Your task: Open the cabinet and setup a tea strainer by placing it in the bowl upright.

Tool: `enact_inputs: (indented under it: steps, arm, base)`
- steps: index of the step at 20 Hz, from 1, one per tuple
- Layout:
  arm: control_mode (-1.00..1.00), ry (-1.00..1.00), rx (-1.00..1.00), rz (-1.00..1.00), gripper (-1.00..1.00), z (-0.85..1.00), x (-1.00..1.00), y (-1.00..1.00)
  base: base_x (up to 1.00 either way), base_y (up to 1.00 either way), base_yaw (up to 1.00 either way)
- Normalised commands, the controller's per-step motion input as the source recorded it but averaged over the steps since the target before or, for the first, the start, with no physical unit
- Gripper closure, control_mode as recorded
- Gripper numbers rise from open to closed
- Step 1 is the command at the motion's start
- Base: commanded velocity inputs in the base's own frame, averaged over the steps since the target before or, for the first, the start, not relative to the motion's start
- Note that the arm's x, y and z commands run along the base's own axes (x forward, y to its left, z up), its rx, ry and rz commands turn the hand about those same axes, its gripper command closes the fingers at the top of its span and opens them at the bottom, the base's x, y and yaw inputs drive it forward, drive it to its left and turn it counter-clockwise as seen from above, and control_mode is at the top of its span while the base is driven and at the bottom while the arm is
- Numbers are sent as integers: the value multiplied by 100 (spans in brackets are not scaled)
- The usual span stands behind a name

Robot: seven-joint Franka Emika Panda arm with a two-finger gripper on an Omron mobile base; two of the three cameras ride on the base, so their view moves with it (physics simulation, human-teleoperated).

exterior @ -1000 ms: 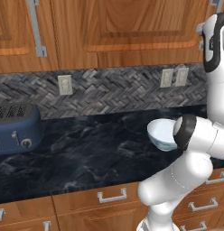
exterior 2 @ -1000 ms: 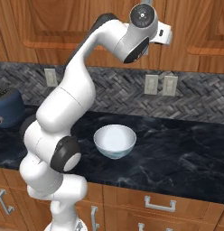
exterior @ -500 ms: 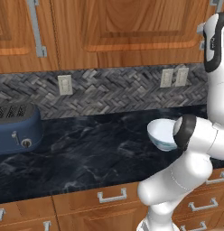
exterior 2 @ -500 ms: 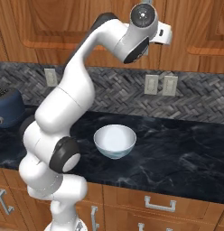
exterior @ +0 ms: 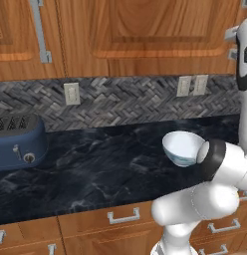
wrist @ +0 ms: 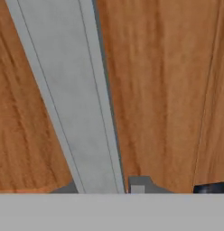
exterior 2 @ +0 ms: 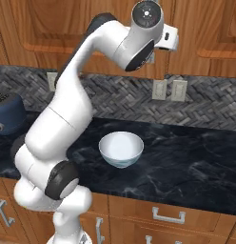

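Note:
The cabinet [exterior: 160, 35] hangs above the counter with its wooden doors closed. My gripper [exterior 2: 175, 40] is raised against a door [exterior 2: 205, 28]. In the hand view the long grey bar handle [wrist: 73, 99] runs down between the fingers of my gripper [wrist: 136, 188], which is shut on it. The bowl [exterior: 183, 148], white with a pale blue tint, stands upright on the dark counter [exterior 2: 196, 162] below; it also shows as the bowl [exterior 2: 121, 148] just in front of my arm. The tea strainer is hidden.
A blue toaster [exterior: 16, 142] sits at the counter's left end. Wall outlets [exterior: 191, 85] dot the herringbone backsplash. Low drawers [exterior: 123, 217] with short handles run under the counter. Another bar handle [exterior: 40, 30] hangs on the left door.
The arm has shifted a little; the bowl and base views stay as they were. The gripper's fingers have closed on the bar handle.

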Motion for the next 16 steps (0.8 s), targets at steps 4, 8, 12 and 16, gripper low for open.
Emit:
enact_inputs:
  steps: [4,8,12,16]
  arm:
    - [-100,0,-6,-4,100,0,-100,61]
    - [-100,8,-15,-7,100,0,-100,82]
    - [-100,24,-21,-4,100,0,-100,70]
    - [-100,22,-31,-17,100,-6,-100,79]
  base:
    - [0,0,0]
    - [0,0,0]
    - [0,0,0]
    - [0,0,0]
